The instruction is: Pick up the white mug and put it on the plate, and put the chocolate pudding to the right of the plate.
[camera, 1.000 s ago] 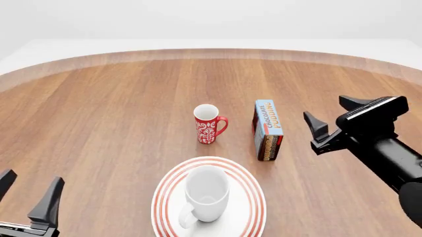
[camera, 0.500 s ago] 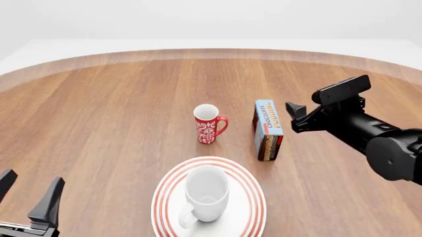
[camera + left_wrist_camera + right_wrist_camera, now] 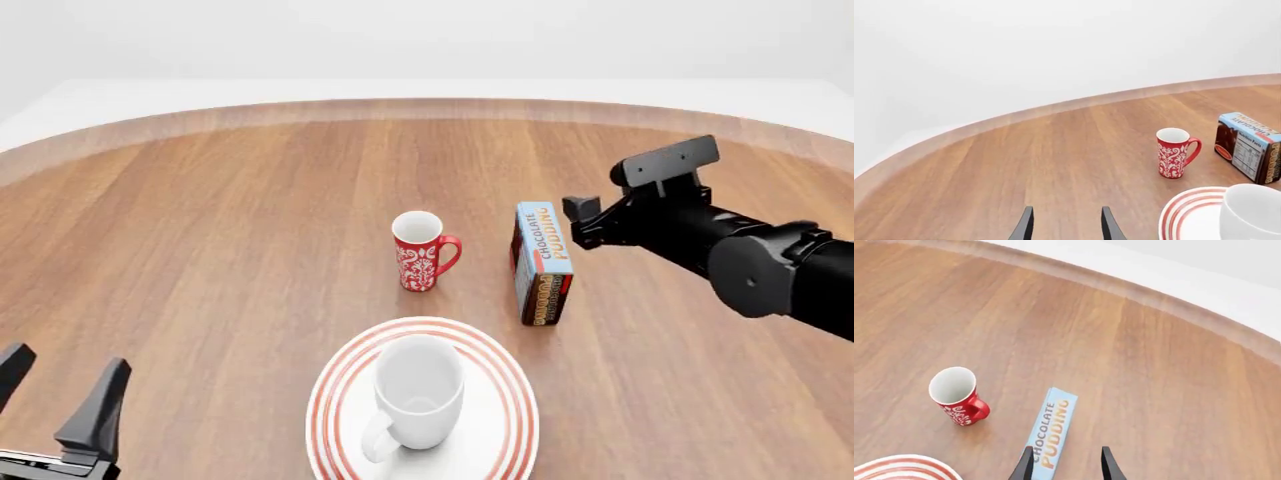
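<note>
The white mug (image 3: pixel 418 392) stands upright on the plate (image 3: pixel 513 392) at the near middle, handle toward me. The chocolate pudding (image 3: pixel 542 262) box stands on its edge beyond the plate's right side. My right gripper (image 3: pixel 583 224) is open and empty, just right of the box's far end and above table level. In the right wrist view its fingers (image 3: pixel 1026 466) hang over the pudding (image 3: pixel 1051 429). My left gripper (image 3: pixel 60 388) is open and empty at the near left, far from everything. The left wrist view shows the mug (image 3: pixel 1254 214), the plate (image 3: pixel 1182 216) and the pudding (image 3: pixel 1249 146).
A red mug with white floral pattern (image 3: pixel 422 250) stands left of the pudding box, beyond the plate; it also shows in the left wrist view (image 3: pixel 1174 152) and the right wrist view (image 3: pixel 957 396). The rectangular wooden table's far edge (image 3: pixel 427 108) runs straight across the back.
My right arm has swung left and farther out, bringing its open gripper from well right of the pudding box to just beside its far end. The left gripper has not moved.
</note>
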